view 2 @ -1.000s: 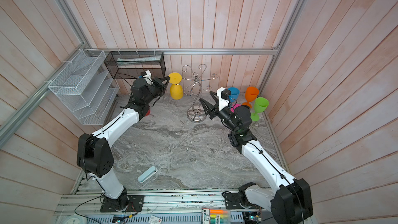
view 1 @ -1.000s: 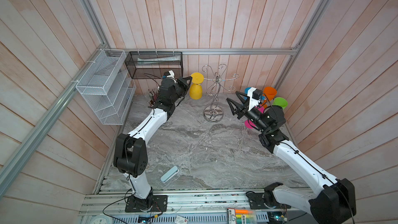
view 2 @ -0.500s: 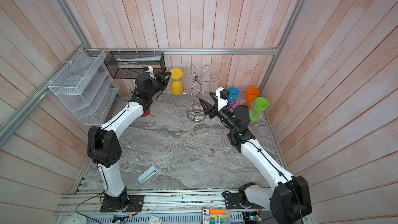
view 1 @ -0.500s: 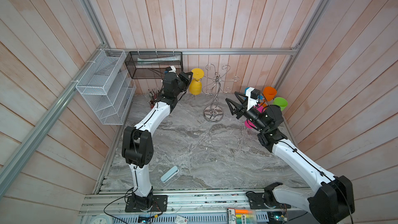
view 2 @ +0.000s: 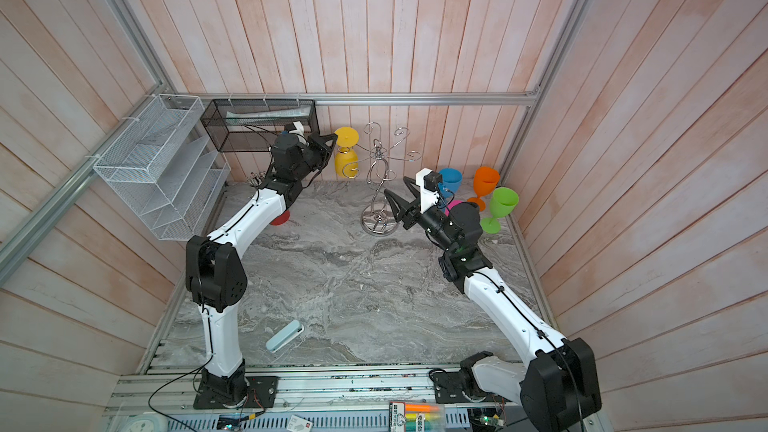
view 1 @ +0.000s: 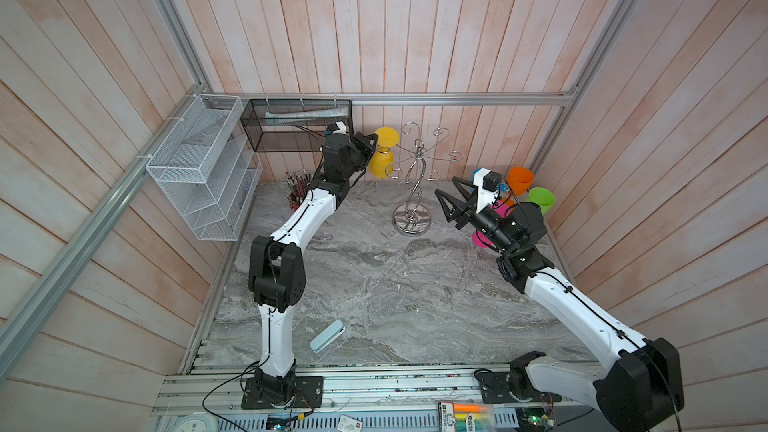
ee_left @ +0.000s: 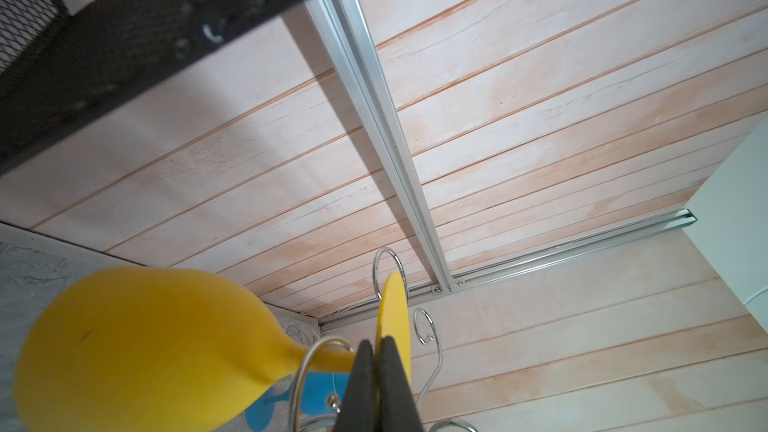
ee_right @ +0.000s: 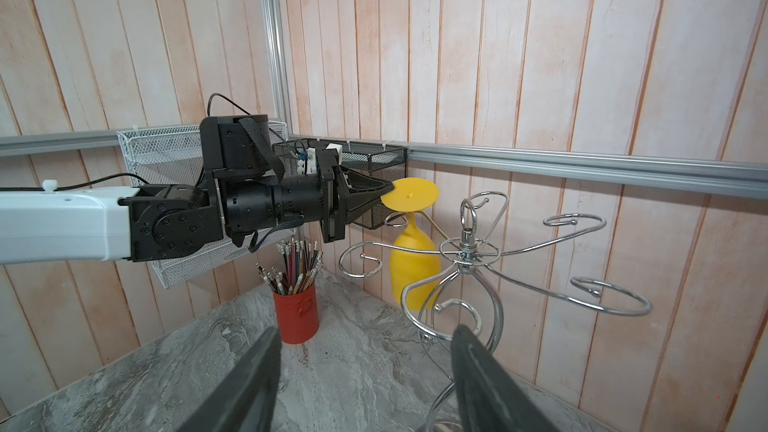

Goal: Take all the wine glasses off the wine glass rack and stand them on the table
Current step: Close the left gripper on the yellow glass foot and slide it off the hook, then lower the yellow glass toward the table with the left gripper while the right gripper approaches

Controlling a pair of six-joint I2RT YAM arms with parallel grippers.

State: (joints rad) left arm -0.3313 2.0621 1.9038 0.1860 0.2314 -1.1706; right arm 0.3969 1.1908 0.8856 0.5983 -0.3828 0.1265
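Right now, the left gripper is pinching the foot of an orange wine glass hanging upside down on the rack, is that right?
Wrong colour: the right wrist view shows the left gripper pinching the foot of a yellow wine glass hanging upside down on the wine glass rack.

Bare tabletop [view 1: 374, 284] before rack [view 1: 411, 223] (hooks [ee_left: 388, 249] around yellow glass [view 1: 381, 162])

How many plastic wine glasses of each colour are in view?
Yellow plastic wine glass, on the chrome wire rack: 1
Blue plastic wine glass: 1
Orange plastic wine glass: 1
Green plastic wine glass: 1
Pink plastic wine glass: 1
Total: 5
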